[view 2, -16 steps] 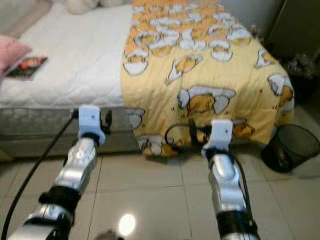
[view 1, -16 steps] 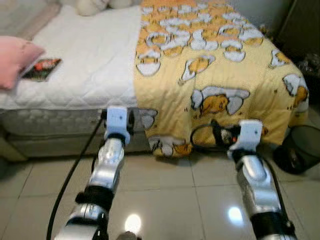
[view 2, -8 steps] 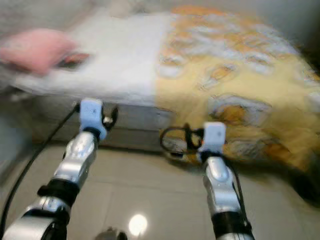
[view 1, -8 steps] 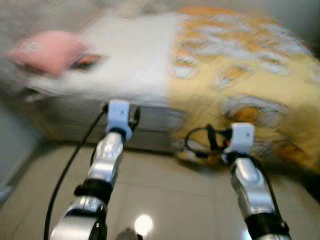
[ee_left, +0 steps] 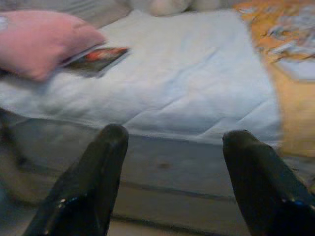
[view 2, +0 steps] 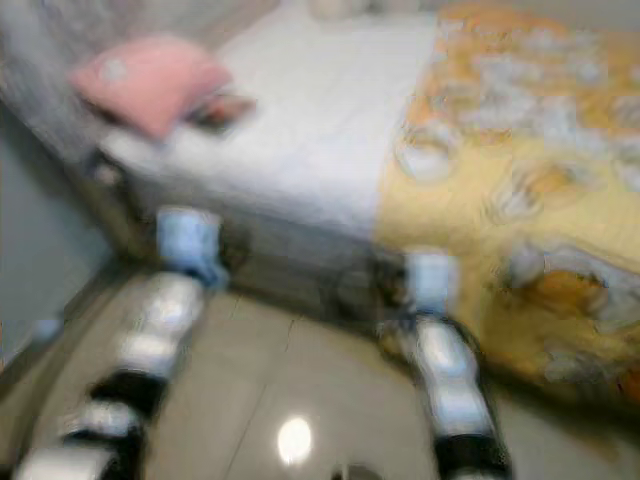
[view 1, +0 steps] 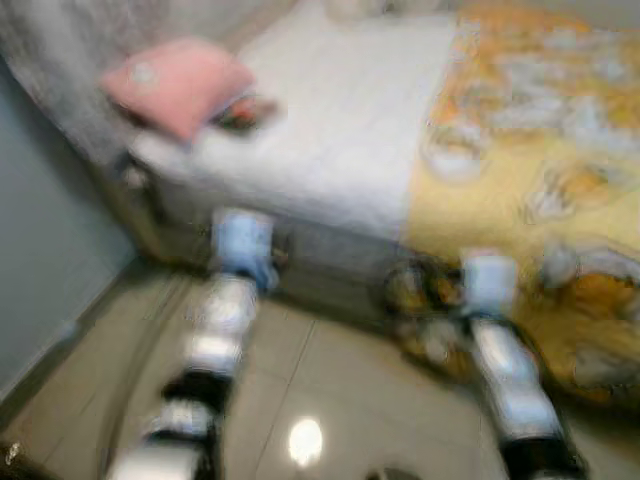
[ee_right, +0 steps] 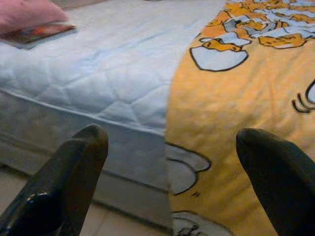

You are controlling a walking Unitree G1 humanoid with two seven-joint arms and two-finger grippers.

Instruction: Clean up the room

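A bed with a bare white mattress [view 1: 340,130] stands before me, its right half under a yellow cartoon-print blanket [view 1: 540,150]. A pink pillow [view 1: 180,85] lies at the mattress's left end, with a dark magazine [ee_left: 96,59] tucked against it. Both arms are held out low over the floor, short of the bed's side. My left gripper [ee_left: 174,132] is open and empty, pointing at the mattress edge below the magazine. My right gripper [ee_right: 171,132] is open and empty, facing the blanket's hanging edge. The head views are blurred.
A grey wall [view 1: 50,250] rises close on the left, beside the bed's corner. Glossy beige floor tiles [view 1: 330,390] lie between me and the bed. A pale soft toy [ee_left: 167,6] sits at the far end of the mattress.
The camera has swung left: the bed's left corner and a wall have come into view, and the black bin at the right is gone. Both arms have moved too.
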